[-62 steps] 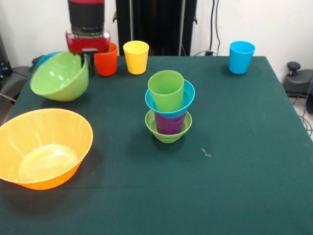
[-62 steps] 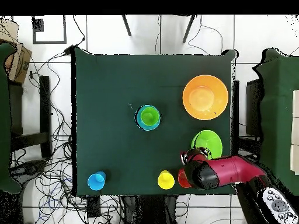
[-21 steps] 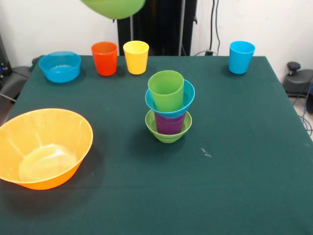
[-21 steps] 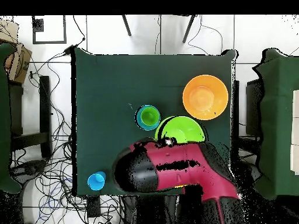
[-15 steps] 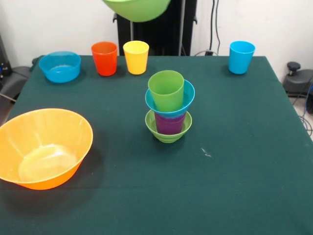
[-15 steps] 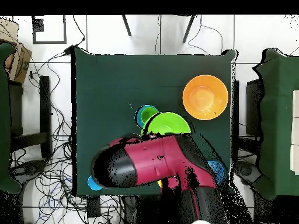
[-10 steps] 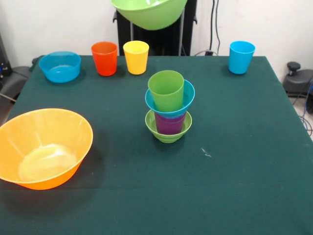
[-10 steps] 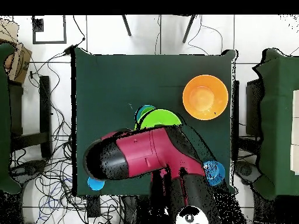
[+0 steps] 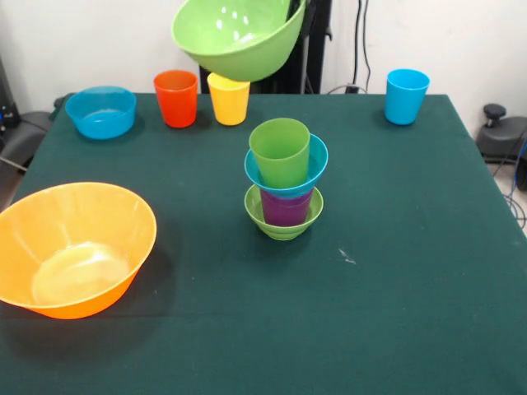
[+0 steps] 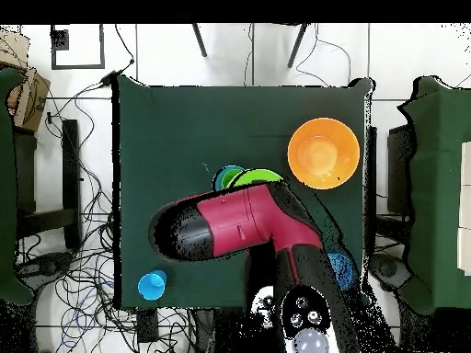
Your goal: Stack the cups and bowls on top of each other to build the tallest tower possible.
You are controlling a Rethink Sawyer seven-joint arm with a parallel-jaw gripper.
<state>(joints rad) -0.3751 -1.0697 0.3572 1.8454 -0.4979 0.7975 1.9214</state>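
Observation:
The medium green bowl (image 9: pixel 237 39) hangs tilted in the air, above and behind the tower and in front of the yellow cup (image 9: pixel 228 102). My gripper (image 9: pixel 298 10) holds it by its right rim at the picture's top, mostly out of frame. The tower (image 9: pixel 284 177) stands mid-table: small green bowl (image 9: pixel 283 222), purple cup (image 9: pixel 286 207), small blue bowl (image 9: pixel 314 164), green cup (image 9: pixel 280 150). In the overhead view my arm (image 10: pixel 239 225) covers the gripper, and only the bowl's edge (image 10: pixel 262 175) and part of the tower (image 10: pixel 226 175) show.
The orange cup (image 9: pixel 176 97) and the medium blue bowl (image 9: pixel 101 111) stand at the far left. The light blue cup (image 9: pixel 407 95) stands at the far right. The very large orange bowl (image 9: pixel 74 247) sits at the near left and also shows in the overhead view (image 10: pixel 322 153).
The green bowl was lifted off the table's far left, carried up and across toward the tower, and has now come lower and tilted. The arm swung over the table.

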